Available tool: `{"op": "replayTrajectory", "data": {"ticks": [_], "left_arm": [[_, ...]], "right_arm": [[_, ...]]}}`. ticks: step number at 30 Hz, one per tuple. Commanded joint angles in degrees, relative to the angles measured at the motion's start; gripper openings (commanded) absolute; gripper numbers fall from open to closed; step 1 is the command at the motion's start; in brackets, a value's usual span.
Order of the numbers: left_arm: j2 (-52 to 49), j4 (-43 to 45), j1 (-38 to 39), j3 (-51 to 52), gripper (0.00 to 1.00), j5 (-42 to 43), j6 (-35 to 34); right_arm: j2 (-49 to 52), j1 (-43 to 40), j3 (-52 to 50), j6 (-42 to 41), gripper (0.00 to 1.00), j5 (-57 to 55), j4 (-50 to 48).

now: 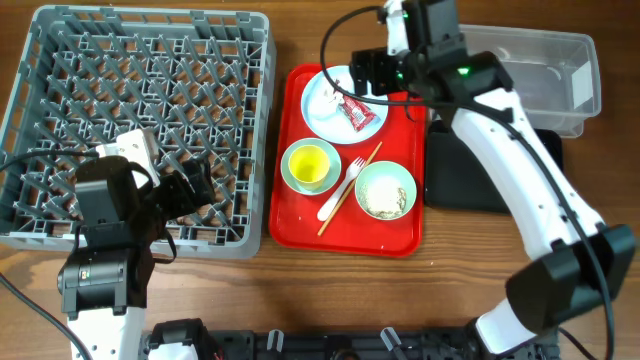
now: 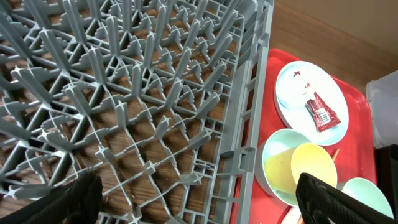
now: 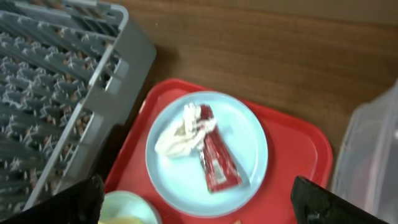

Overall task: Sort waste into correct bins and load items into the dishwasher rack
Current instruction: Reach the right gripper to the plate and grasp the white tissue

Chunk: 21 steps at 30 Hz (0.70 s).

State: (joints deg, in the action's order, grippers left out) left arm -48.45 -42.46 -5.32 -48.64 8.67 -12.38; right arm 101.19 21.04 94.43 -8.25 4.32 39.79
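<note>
- Lower left of the overhead frame: the left fingers [image 2: 68,202] hang spread wide over the near right part of the dishwasher rack [image 1: 150,90], pinching nothing.
- Lower centre, on the near half of the red serving tray [image 1: 298,215]: a pale bowl [image 1: 292,172] holds the yellow cup [image 1: 312,163]. To its right, a second bowl [image 1: 406,180] holds rice-like scraps [image 1: 383,200].
- Between the two bowls, the white fork [image 1: 335,200] and the chopstick [image 1: 370,158] lie close together on one diagonal.
- Right of the red tray, the black tray [image 1: 450,170] sits on the table [image 1: 300,290], partly under the right arm.
- On the far half of the red tray, the white plate [image 3: 245,134] carries the red-and-white wrapper [image 3: 217,162] and the crumpled tissue [image 3: 177,134], which touch each other.
- The right fingers [image 3: 62,205] hover spread above that plate, empty.
- Upper right: the clear tub [image 1: 540,75] stands just behind the black tray.
</note>
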Motion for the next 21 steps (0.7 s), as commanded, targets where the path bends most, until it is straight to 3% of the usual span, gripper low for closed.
{"op": "replayTrajectory", "data": {"ticks": [1, 13, 21], "left_arm": [[-0.11, 0.17, -0.04, -1.11, 1.0, 0.7, -0.31], [-0.11, -0.98, -0.04, -1.11, 1.0, 0.7, -0.28], [-0.11, -2.95, -0.04, -1.11, 1.0, 0.7, -0.28]], "right_arm": [[4.17, 1.9, 1.73, 1.31, 0.97, -3.17, -3.98], [19.91, 7.26, 1.73, -3.69, 0.97, -3.65, -13.79], [26.8, 8.28, 1.66, -17.0, 0.9, -6.71, -14.86]]}}
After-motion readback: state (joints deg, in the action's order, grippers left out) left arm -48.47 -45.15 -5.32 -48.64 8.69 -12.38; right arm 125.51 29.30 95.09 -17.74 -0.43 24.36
